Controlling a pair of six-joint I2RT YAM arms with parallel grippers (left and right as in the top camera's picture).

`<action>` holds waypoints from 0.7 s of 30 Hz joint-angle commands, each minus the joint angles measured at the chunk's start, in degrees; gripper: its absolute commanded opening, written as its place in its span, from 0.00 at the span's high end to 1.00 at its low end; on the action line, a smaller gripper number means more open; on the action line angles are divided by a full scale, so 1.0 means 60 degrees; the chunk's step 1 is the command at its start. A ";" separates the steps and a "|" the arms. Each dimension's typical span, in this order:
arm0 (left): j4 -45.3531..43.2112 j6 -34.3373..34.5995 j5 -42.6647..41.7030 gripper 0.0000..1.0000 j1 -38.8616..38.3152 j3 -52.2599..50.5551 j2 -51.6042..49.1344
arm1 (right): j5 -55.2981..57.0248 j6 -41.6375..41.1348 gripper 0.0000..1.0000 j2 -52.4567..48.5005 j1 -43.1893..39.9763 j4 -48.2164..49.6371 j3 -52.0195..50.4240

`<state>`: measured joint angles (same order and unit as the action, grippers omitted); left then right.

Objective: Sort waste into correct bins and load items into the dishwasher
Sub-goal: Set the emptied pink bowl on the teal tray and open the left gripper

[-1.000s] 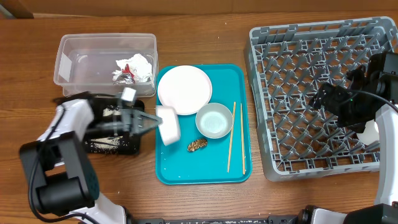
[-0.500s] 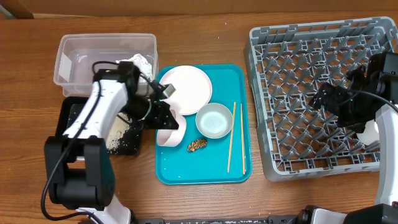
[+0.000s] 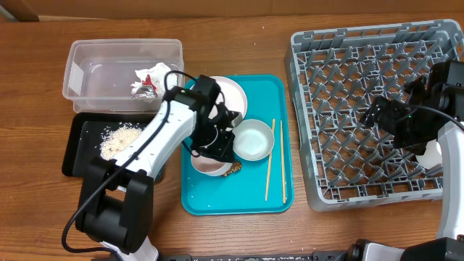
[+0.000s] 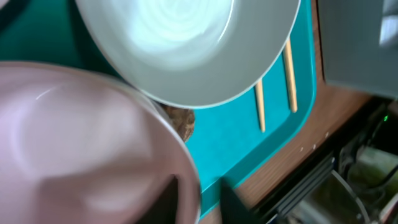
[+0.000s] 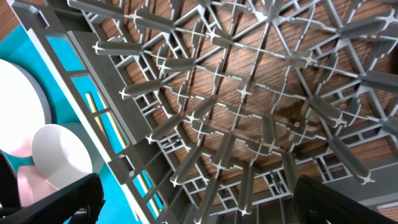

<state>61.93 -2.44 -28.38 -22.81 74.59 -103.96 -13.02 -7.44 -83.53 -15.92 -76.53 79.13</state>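
My left gripper (image 3: 217, 154) is opening around the rim of a white bowl (image 3: 205, 166), low over the teal tray (image 3: 275, 94). In the left wrist view one finger (image 4: 181, 200) is inside the bowl (image 4: 81, 143) and the other is outside it. A second white bowl (image 3: 252, 140) sits beside it, also in the left wrist view (image 4: 186, 43). A white plate (image 3: 233, 93) lies behind, partly under my arm. The chopsticks (image 3: 281, 161) lie on the tray's right. My right gripper (image 3: 383, 114) is open and empty above the grey dish rack (image 3: 348, 65).
The black tray (image 3: 78, 145) at the left holds loose rice (image 3: 119, 138). The clear tub (image 3: 94, 54) behind it holds a crumpled napkin (image 3: 162, 75) and red wrapper (image 3: 147, 78). A brown scrap (image 4: 181, 122) lies on the teal tray by the bowl at my left gripper.
My left arm swung the bowl from above the teal tray's left edge rightwards, to low over the teal tray. Rice now shows in the black tray. The right arm has not moved.
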 commanded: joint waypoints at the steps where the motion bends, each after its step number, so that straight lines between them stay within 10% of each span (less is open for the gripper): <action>1: -0.0080 0.0703 0.0415 0.61 0.0026 0.0229 -0.0080 | -0.0036 0.0069 0.00 0.0080 0.0029 0.0022 0.0244; 21: 0.0911 0.3268 0.3555 0.45 0.1588 0.2470 0.2539 | -0.2113 0.0568 0.05 0.0080 0.1931 0.1042 0.0244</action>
<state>66.89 12.97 -10.33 -16.45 87.79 -93.25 -23.77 -4.84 -83.53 -8.60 -71.53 79.13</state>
